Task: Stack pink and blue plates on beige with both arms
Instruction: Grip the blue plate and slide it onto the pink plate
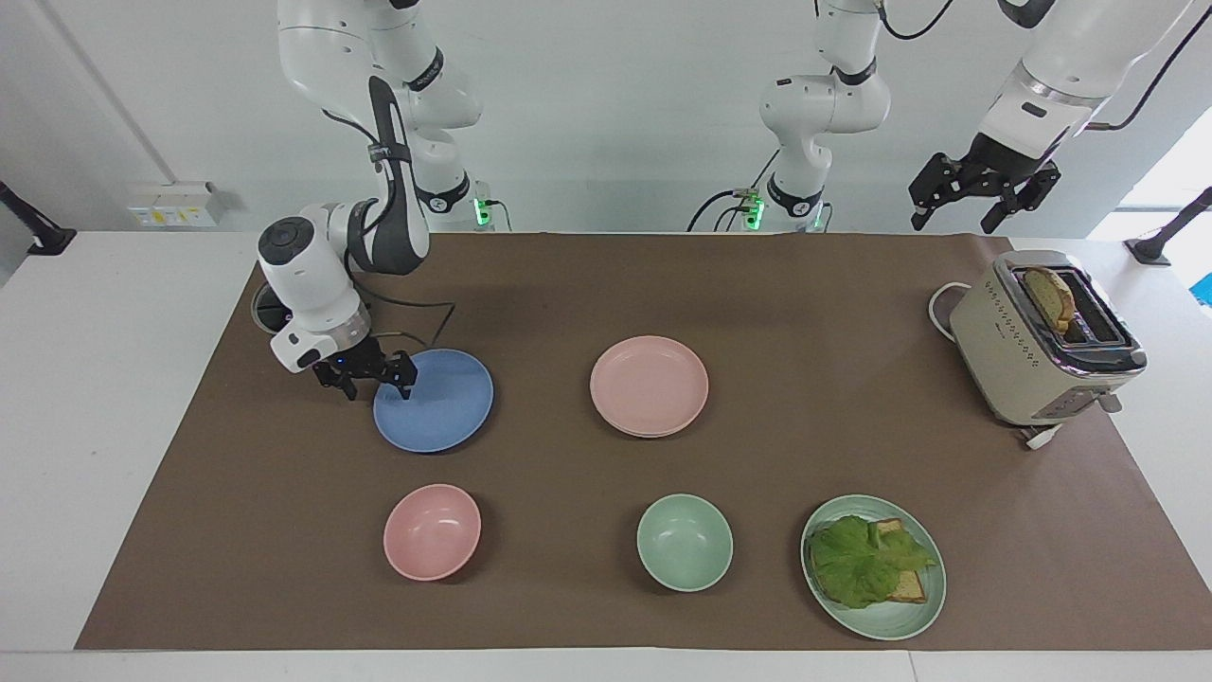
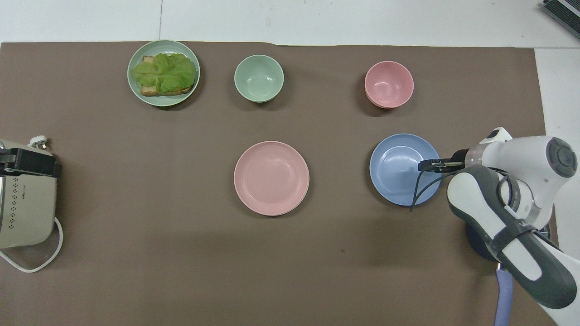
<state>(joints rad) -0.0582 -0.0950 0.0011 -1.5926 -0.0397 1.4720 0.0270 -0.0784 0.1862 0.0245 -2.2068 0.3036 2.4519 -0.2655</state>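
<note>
My right gripper (image 1: 372,384) straddles the blue plate (image 1: 437,402)'s rim, fingers narrowing but not yet clamped, so the thin edge may slip out.

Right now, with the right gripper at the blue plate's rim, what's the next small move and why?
Probably finish closing the right gripper on the blue plate: its fingers straddle the rim, the plate lies flat, and the pink plate sits alone on the mat. The left gripper waits above the toaster.
</note>
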